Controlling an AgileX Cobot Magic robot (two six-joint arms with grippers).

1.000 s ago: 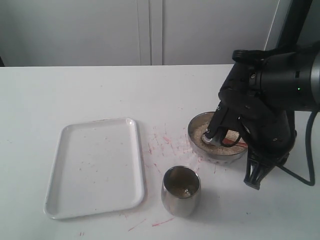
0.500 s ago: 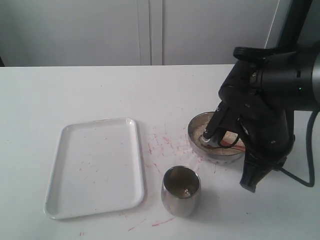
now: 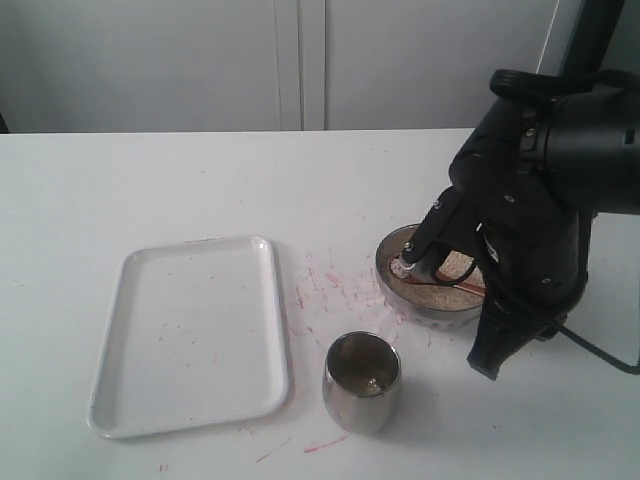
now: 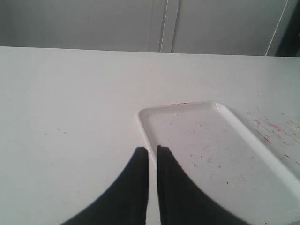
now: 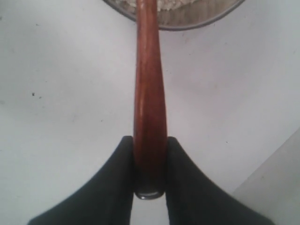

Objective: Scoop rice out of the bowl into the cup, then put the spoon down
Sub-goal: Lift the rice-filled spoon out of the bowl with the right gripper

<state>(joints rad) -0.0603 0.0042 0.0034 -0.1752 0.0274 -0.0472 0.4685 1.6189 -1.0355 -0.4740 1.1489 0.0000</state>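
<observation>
The steel bowl (image 3: pixel 400 285) sits right of centre, holding pale rice (image 3: pixel 455 268). My right arm hangs over it and hides most of its right side. A strip of the reddish-brown spoon (image 3: pixel 467 288) shows across the rice. In the right wrist view my right gripper (image 5: pixel 150 140) is shut on the spoon handle (image 5: pixel 150 89), which runs over the bowl rim (image 5: pixel 197 21) into the rice (image 5: pixel 171 3); the spoon's head is out of sight. The steel cup (image 3: pixel 361 382) stands upright in front of the bowl. My left gripper (image 4: pixel 152 149) is slightly open and empty, above a tray's edge.
A white rectangular tray (image 3: pixel 110 400) lies on the left of the white table, also seen as the tray (image 4: pixel 262 145) in the left wrist view. Red marks (image 3: pixel 325 280) speckle the tabletop between tray and bowl. The right arm's black body (image 3: pixel 540 190) looms over the table's right side.
The right arm has tilted a little to the right over the bowl, and its lower part has shifted left. The spoon stays gripped. Cup and tray are unmoved.
</observation>
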